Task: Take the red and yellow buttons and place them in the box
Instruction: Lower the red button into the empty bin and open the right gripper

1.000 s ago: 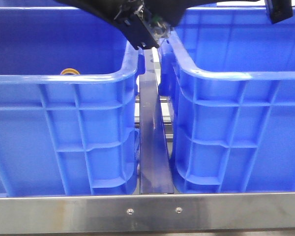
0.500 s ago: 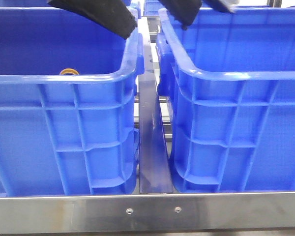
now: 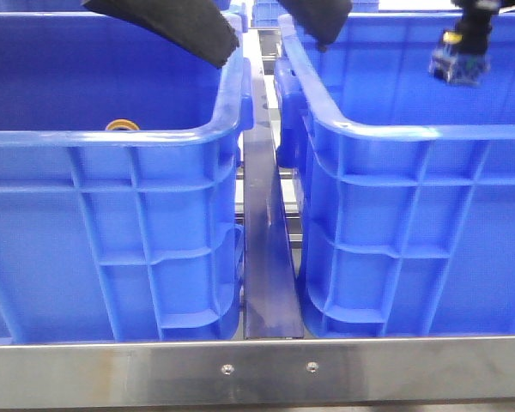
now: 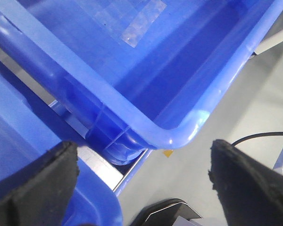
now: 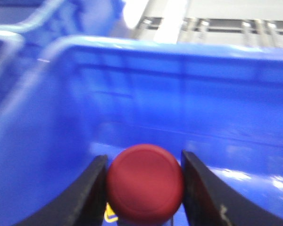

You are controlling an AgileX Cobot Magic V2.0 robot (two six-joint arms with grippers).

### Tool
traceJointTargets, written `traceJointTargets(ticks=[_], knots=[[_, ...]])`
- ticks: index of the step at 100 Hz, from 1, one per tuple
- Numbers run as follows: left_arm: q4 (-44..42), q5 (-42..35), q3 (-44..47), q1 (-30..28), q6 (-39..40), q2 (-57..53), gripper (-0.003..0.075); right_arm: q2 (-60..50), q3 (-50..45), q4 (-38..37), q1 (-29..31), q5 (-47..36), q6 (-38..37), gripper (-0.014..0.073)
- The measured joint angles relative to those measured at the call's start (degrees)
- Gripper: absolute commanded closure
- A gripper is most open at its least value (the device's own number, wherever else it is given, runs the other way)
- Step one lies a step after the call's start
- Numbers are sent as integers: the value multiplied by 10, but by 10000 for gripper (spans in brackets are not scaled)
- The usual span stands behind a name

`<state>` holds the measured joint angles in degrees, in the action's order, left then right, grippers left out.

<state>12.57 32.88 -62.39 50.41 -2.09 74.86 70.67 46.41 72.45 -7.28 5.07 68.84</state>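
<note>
My right gripper (image 5: 144, 188) is shut on the red button (image 5: 145, 183), whose domed cap fills the gap between the fingers. In the front view the right gripper (image 3: 460, 53) hangs over the right blue crate (image 3: 412, 133), inside its rim line. The crate's inner wall (image 5: 179, 94) is right behind the button. The yellow button (image 3: 120, 125) peeks over the near rim of the left blue crate (image 3: 112, 137). My left gripper (image 3: 257, 30) is open and empty, its black fingers (image 3: 184, 30) spread above the gap between the two crates. It also shows in the left wrist view (image 4: 144, 181).
A metal rail (image 3: 266, 257) runs between the two crates. A steel table edge (image 3: 257, 369) crosses the front. In the left wrist view a blue crate corner (image 4: 179, 134) stands above grey floor (image 4: 254, 94) with a black cable (image 4: 259, 136).
My right gripper has moved from the centre, above the gap, to the right and now hangs lower over the right crate. The left gripper has held still for the last half second.
</note>
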Motion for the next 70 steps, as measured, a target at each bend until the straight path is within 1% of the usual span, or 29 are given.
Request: traceJointTargets(ticks=[16, 49, 70], knots=[[0, 0, 0, 0, 0, 0, 175, 64, 14, 8, -4, -40, 1, 445], [0, 0, 0, 0, 0, 0, 175, 211, 121, 10, -4, -62, 1, 445], [0, -1, 0, 0, 0, 0, 175, 288, 170, 12, -4, -83, 2, 445]])
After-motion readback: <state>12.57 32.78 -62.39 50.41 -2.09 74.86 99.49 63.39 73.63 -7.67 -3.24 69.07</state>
